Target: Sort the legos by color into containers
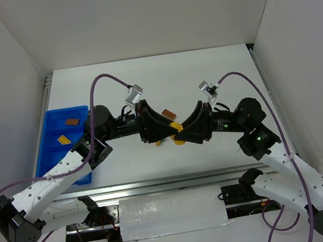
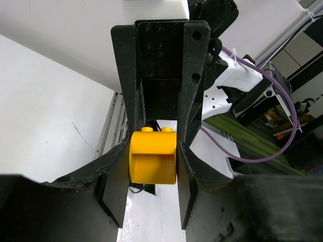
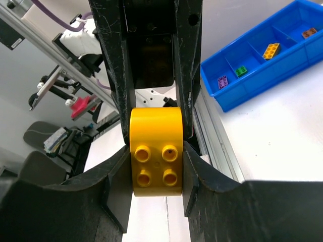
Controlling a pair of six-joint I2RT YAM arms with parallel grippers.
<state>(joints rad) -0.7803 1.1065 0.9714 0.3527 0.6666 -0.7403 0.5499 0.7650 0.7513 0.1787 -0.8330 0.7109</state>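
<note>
you see a glossy yellow brick (image 3: 155,159), four-studded and curved at one end, clamped at once by the matte black left gripper (image 2: 153,171) and right gripper (image 3: 156,174).

Bright, even white light; faint soft shadows; the yellow lego (image 3: 156,159) in sharp focus.

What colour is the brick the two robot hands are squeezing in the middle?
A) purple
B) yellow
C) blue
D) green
B: the brick pinched between the left gripper and the right gripper is plainly yellow, with four round studs showing in the right wrist view.
</note>
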